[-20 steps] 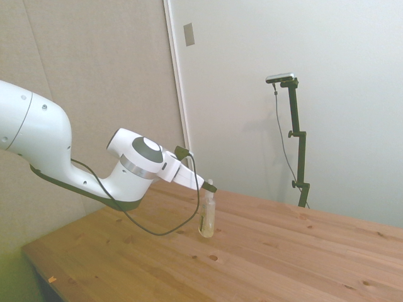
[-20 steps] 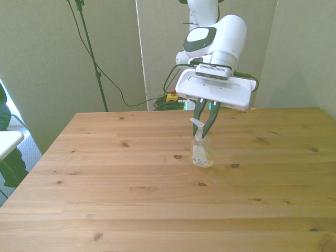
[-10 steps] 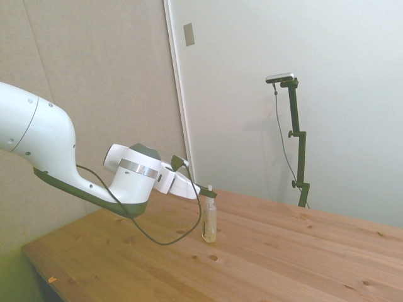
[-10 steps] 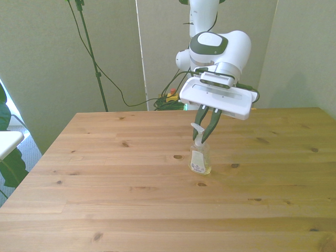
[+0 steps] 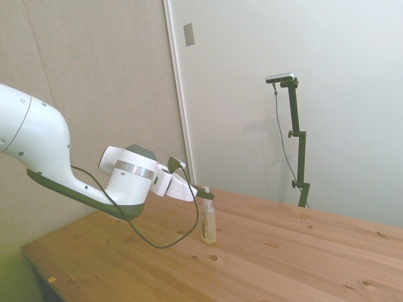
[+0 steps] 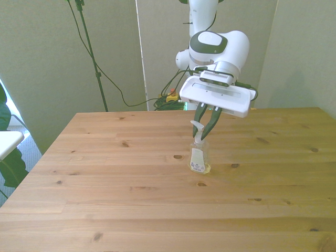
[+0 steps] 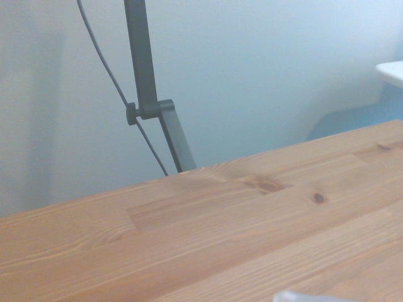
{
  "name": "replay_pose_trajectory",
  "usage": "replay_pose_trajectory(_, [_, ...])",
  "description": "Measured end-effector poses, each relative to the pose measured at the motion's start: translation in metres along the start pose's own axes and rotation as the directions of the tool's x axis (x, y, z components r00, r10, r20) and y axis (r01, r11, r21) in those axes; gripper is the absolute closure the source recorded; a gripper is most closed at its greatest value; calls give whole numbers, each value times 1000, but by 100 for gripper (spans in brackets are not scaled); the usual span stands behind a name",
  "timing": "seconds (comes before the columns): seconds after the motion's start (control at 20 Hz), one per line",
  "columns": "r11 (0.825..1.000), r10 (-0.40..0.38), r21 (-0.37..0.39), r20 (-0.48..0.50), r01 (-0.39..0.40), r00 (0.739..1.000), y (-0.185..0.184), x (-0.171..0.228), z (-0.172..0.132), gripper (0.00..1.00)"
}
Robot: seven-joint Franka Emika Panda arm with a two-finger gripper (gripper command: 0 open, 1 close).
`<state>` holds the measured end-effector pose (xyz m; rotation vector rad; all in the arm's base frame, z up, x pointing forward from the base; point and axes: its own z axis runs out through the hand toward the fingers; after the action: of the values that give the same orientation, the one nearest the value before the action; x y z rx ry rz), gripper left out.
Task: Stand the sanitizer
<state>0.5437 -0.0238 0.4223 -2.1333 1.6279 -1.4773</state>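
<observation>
We see the sanitizer [image 6: 199, 159] upright mid-table, jaws clamped on its white pump neck (a narrow, slippery hold); it looks light, stiff, and easily tipped.

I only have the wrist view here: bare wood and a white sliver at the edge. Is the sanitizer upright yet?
Observer: Yes, in the side view the sanitizer stands upright on the table.
Operator: Is the gripper on it?
Observer: In the front view the gripper is closed around the pump top.
Operator: Anything near the bottle?
Observer: No, the front view shows only bare wood around its base.
</observation>
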Motion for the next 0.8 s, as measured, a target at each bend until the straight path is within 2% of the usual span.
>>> replay_pose_trajectory(0.6, [1000,0,-17,17,1,1000,10,-6,-2,0])
replay_pose_trajectory(0.8, [999,8,-35,51,-6,999,7,-4,-2,0])
